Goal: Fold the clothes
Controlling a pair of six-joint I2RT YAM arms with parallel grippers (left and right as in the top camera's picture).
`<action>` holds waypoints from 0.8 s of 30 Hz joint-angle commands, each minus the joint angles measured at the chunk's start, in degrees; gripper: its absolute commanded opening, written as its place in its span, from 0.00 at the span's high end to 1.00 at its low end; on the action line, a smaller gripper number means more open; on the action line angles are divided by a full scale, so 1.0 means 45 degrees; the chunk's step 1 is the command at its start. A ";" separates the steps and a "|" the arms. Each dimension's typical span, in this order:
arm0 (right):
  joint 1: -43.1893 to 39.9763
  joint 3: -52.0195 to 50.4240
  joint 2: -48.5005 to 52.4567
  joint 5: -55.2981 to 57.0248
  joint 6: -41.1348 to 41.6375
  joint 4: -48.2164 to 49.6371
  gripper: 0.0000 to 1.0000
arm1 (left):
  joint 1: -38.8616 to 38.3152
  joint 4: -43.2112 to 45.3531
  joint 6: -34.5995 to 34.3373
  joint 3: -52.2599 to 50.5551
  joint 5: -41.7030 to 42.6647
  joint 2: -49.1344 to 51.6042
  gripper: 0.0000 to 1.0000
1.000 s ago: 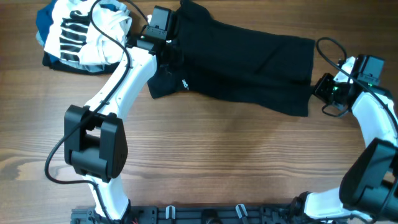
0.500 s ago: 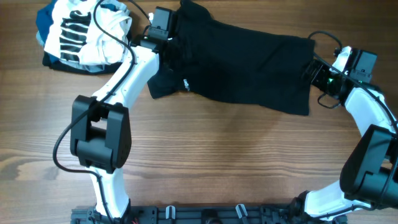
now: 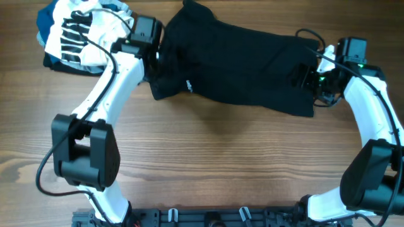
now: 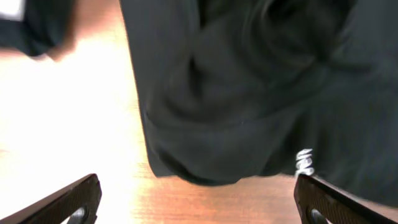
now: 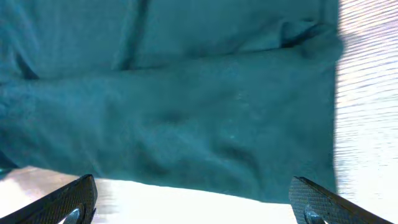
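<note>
You see the black clothes (image 3: 240, 69) lying spread in the upper middle of the frame. Your left gripper (image 4: 196, 182) and right gripper (image 5: 191, 182) both stand wide apart, holding nothing, one over each end of the clothes.

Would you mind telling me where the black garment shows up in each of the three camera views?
Overhead: the black garment lies across the upper middle of the table.
Left wrist: the garment fills the top and right.
Right wrist: the garment fills most of the picture, tinted teal.
Shared landmark: the small white logo, overhead and left wrist only.
</note>
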 commanded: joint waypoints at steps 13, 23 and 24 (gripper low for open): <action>0.0068 -0.0015 0.0199 0.0991 -0.0165 0.0359 0.02 | -0.0374 0.3283 -0.0855 -0.3696 0.0865 0.0291 0.31; 0.0068 -0.0257 0.0204 0.0991 -0.0175 0.0646 0.02 | -0.0457 0.4643 -0.0845 -0.4629 -0.0976 0.0335 0.44; 0.0068 -0.0257 0.0204 0.0991 -0.0170 0.0651 0.02 | -0.0457 0.4639 -0.0845 -0.4629 -0.1355 0.0335 0.44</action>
